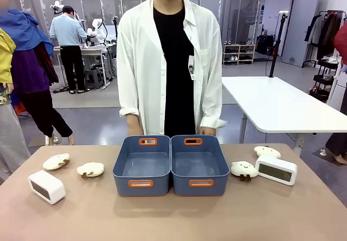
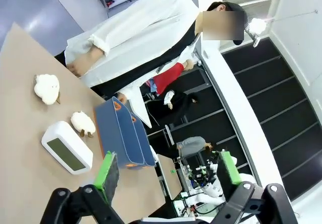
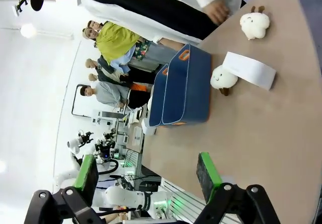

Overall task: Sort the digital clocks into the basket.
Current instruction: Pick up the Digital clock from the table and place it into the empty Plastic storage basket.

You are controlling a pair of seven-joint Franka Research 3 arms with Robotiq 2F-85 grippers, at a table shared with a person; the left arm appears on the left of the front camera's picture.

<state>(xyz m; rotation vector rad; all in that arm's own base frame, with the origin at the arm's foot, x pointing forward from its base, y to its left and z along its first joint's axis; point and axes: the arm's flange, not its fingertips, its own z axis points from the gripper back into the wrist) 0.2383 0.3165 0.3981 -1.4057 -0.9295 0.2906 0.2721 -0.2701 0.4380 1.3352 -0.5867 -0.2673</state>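
Two blue-grey baskets stand side by side mid-table, the left basket (image 1: 142,165) and the right basket (image 1: 199,165), both without contents. One white digital clock (image 1: 46,187) (image 2: 67,147) lies at the table's left front. The other digital clock (image 1: 276,170) (image 3: 249,70) lies at the right. In the left wrist view my left gripper (image 2: 168,172) is open, high above the table, with nothing between its green pads. In the right wrist view my right gripper (image 3: 146,176) is open too, holding nothing.
Cream plush toys lie on the left (image 1: 56,161) (image 1: 90,169) and on the right (image 1: 244,169) (image 1: 267,152). A person in a white coat (image 1: 168,62) stands at the far edge, hands resting behind the baskets. A white table (image 1: 282,105) stands beyond.
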